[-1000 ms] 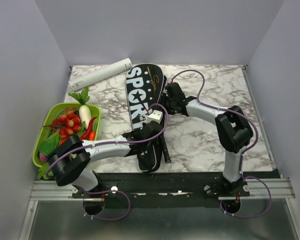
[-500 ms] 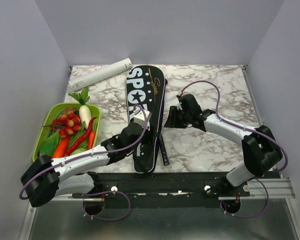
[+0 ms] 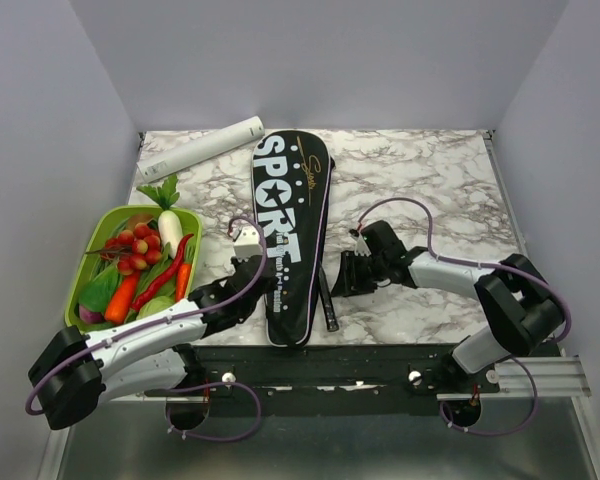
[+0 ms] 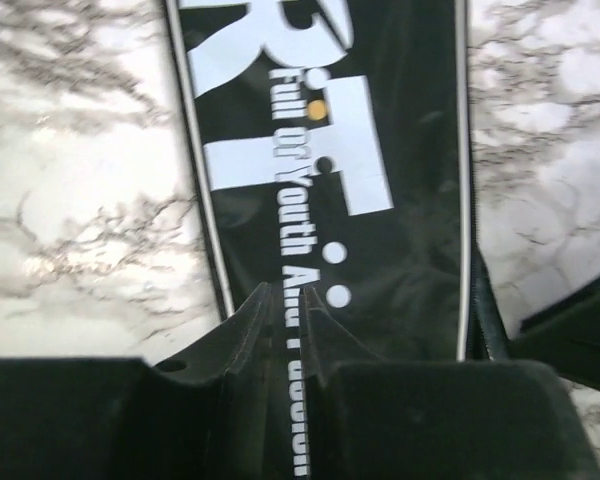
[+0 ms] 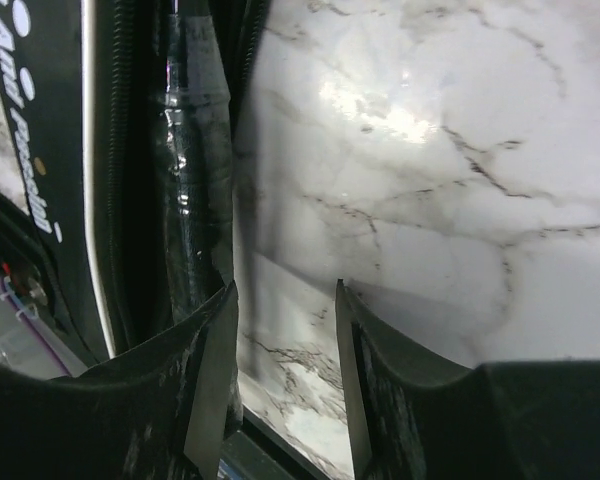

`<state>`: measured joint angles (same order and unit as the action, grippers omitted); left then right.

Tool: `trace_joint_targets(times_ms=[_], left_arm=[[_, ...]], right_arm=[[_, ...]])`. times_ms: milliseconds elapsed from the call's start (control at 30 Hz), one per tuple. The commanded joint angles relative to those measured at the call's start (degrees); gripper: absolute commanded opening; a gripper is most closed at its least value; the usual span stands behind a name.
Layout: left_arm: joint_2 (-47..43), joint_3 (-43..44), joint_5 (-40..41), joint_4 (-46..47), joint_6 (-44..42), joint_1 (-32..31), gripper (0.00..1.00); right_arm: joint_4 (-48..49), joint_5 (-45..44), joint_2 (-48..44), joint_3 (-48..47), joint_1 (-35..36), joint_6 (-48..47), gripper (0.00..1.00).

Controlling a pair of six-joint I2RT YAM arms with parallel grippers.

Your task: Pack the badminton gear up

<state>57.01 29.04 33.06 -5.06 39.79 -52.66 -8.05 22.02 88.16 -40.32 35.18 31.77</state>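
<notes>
Left gripper, nearly shut, empty, is held over bag; right gripper is spread empty, handle just left, likely for tucking.

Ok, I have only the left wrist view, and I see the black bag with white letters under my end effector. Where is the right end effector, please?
Observer: The right end effector is over the table, just beside the right edge of the bag, toward its narrow near end.
Operator: Does it hold something?
Observer: No. Its jaws stand open, and the right wrist view shows only bare marble between them.
Operator: And what else lies at that edge?
Observer: A black racket handle sticks out past the bag's edge there. No racket frame is in sight.
</notes>
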Motion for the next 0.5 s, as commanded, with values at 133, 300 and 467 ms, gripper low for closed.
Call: trace_joint_targets(times_ms=[133,300,467], left_arm=[[2.7,-2.7,7.5,-7.9,10.7,2.8,0.06],[6.2,-2.9,5.2,-6.9,10.9,3.9,0.0],[9.6,-3.5,2.6,-4.3,10.9,4.1,0.0]], right_arm=[[6.3,1.2,-3.5,4.0,1.6,3.6,0.51],[3.0,-4.3,-7.4,4.3,1.6,4.6,0.51],[3.1,-3.4,-10.5,4.5,1.7,5.4,0.5]])
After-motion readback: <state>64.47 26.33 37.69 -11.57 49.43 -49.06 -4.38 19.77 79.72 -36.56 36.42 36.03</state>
